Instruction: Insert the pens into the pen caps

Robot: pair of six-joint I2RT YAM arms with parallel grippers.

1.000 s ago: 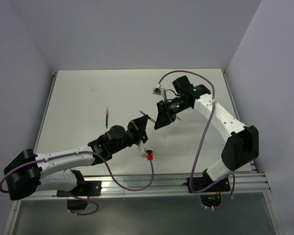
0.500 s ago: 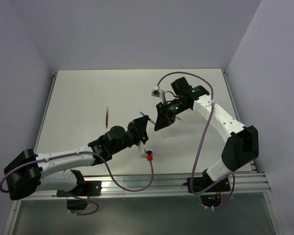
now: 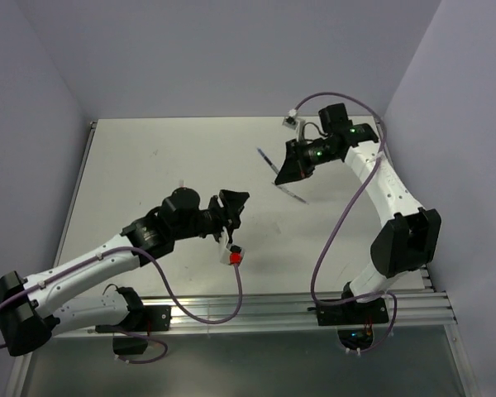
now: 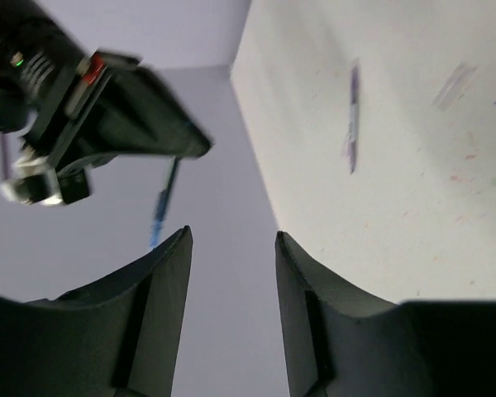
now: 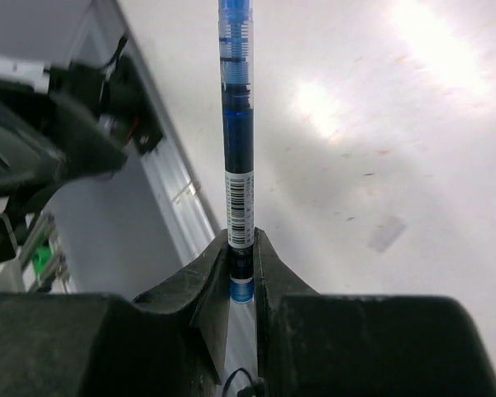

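My right gripper (image 3: 280, 174) (image 5: 241, 240) hangs above the far right part of the white table (image 3: 132, 157), shut on the lower end of a blue pen (image 3: 266, 159) (image 5: 236, 124). The pen points away from the fingers and also shows in the left wrist view as a blue pen (image 4: 159, 211) hanging in the air. My left gripper (image 3: 236, 199) (image 4: 233, 234) stands open near the table's middle with nothing between its fingers. A slim greyish pen (image 3: 294, 195) (image 4: 353, 116) lies on the table below the right gripper. A faint translucent cap (image 4: 455, 83) (image 5: 387, 233) lies near it.
A purple cable with a red tag (image 3: 234, 256) loops off the left wrist. An aluminium rail (image 3: 273, 308) runs along the near edge. Pale walls close in the table at the back and on both sides.
The left gripper opened, let go of the pen and drew back to the left. The right gripper rose and moved to the far right, taking the blue pen with it.
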